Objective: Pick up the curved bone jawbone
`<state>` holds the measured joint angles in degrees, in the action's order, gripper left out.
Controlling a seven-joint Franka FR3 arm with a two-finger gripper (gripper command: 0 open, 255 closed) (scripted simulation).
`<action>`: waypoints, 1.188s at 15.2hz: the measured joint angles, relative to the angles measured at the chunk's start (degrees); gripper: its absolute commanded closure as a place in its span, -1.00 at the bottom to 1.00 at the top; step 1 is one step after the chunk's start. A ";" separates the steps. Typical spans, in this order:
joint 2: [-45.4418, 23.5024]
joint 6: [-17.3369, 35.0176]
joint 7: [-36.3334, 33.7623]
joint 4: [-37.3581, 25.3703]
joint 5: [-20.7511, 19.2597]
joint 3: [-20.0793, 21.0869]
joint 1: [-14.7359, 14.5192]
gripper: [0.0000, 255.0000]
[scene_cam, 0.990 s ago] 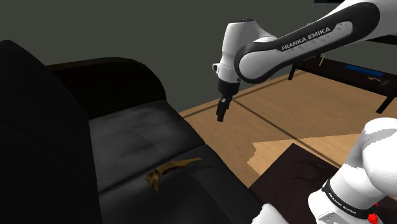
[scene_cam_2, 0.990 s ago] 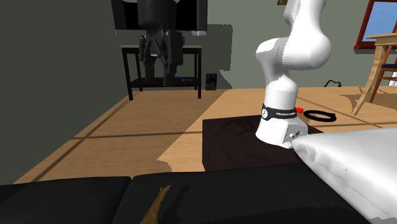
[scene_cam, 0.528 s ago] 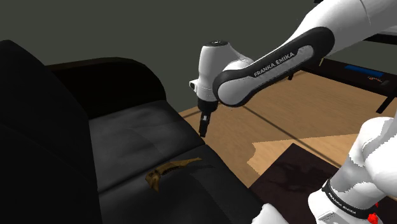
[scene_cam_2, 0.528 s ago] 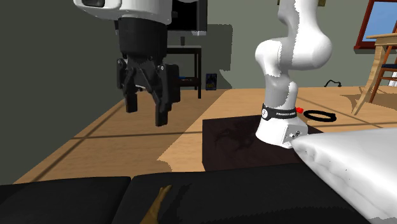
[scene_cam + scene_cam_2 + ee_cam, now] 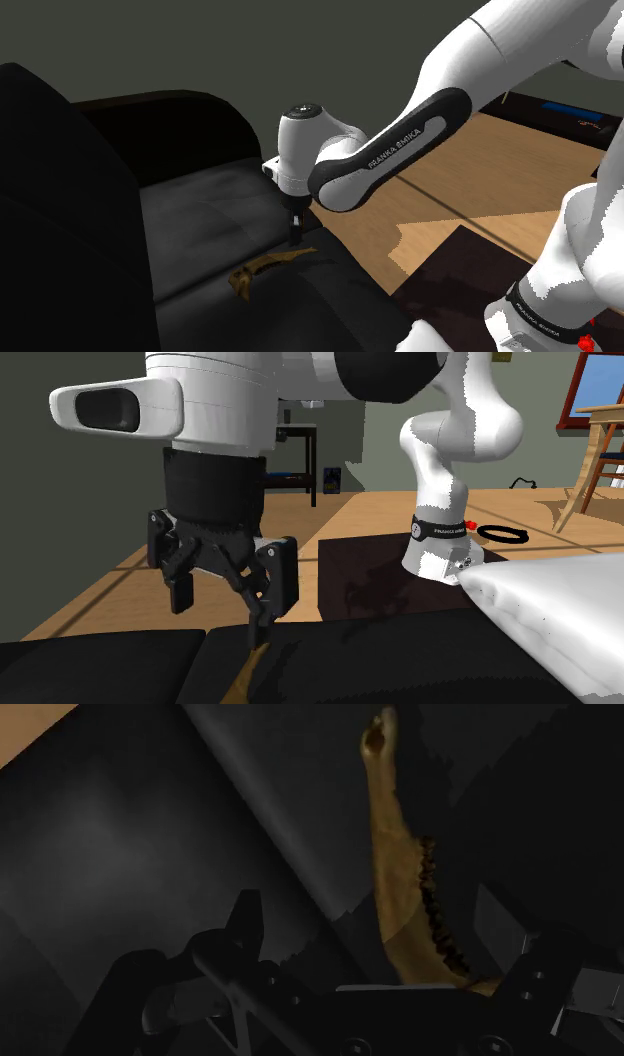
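Dim renders, sofa (image 5: 200, 215) almost black, brighter floor (image 5: 470, 180) with hard-edged shadow patches, wrist view murky

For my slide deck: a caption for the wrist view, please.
Open gripper hovering above a brown jawbone lying on a dark sofa.

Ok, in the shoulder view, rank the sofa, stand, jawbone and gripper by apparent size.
1. sofa
2. stand, partly hidden
3. jawbone
4. gripper, unsure: it blends into the dark sofa

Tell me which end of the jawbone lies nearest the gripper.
The thin, tapering end of the jawbone, right by the open gripper. The broader, hooked end lies farther away, toward the shoulder view's left.
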<state>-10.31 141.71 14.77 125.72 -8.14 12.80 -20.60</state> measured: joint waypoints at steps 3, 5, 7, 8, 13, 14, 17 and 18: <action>-5.08 1.86 0.30 -3.29 -3.26 0.66 -1.99 -1.00; -7.34 2.96 0.23 -4.44 -4.95 0.89 -3.17 -1.00; -8.83 4.28 -0.19 -4.59 -5.93 0.66 -3.65 -1.00; -9.61 4.90 -0.59 -4.71 -6.39 0.48 -3.91 -1.00; -12.20 7.55 -1.61 -4.57 -7.87 -0.38 -4.45 -1.00; -12.32 7.67 -1.64 -4.57 -7.93 -0.43 -4.47 1.00; -12.41 7.78 -1.67 -4.61 -7.99 -0.47 -4.48 1.00; -12.41 7.79 -1.68 -4.61 -8.00 -0.48 -4.48 1.00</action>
<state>-22.72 149.50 13.09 121.11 -16.14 12.32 -25.08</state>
